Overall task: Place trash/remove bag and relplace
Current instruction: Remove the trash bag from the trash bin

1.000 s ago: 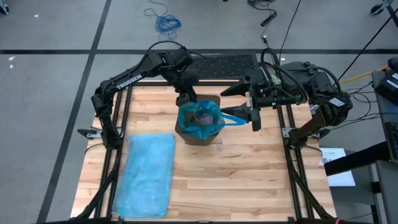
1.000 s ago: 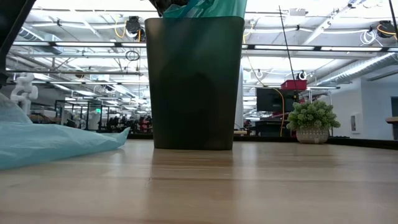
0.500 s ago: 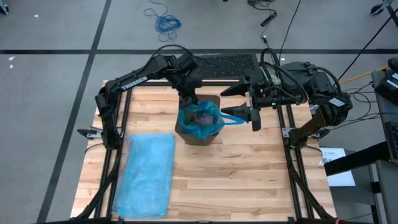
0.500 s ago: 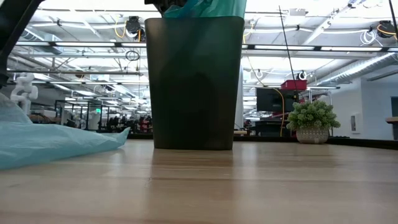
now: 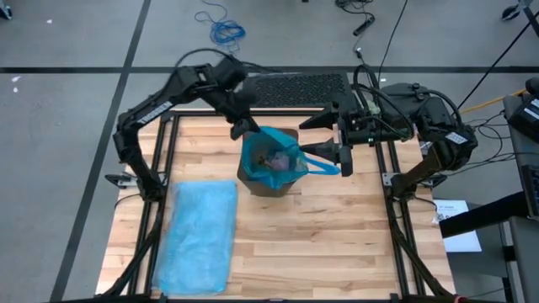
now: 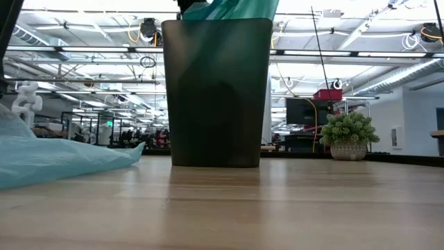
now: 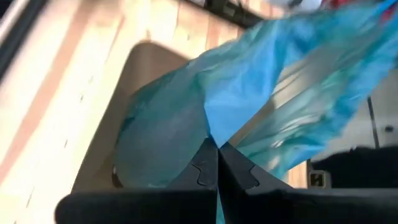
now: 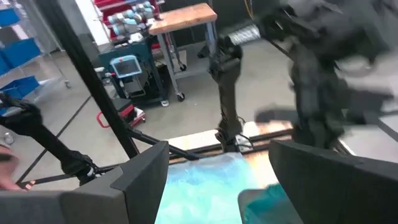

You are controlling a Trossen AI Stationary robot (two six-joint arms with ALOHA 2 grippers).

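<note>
A dark bin (image 5: 278,183) (image 6: 216,90) stands at the table's far middle, lined with a blue bag (image 5: 271,156) (image 6: 232,8). The trash (image 5: 271,160), brown and pinkish wads, lies inside the bag. My left gripper (image 5: 243,128) (image 7: 217,163) is shut on the bag's rim at the bin's far left corner. My right gripper (image 5: 337,148) (image 8: 217,180) hovers open just right of the bin. A strip of the rim (image 5: 320,164) reaches out to its near finger. My left gripper pinches the bag's rim (image 7: 210,132) between its two fingers, at the bin's far left corner. The fingers slant down from the far left. The film rises from the bin to the fingertips in a taut peak; one layer or several, I cannot tell. My right gripper's near finger (image 5: 340,160) meets the drawn-out strip of the bag's rim on the bin's right side. The strip runs level from the bin to that finger. The finger hides the place of contact, so whether it is hooked through I cannot tell.
A second blue bag (image 5: 200,236) (image 6: 55,158) lies flat on the table's near left. A black mat (image 5: 299,87) lies past the far edge. Bare wood shows on the near right (image 5: 337,244).
My left gripper has gone up and toward the table's far left corner with the bag's rim. That corner of the bag is drawn up out of the bin into a peak; the bin has stayed where it was.
</note>
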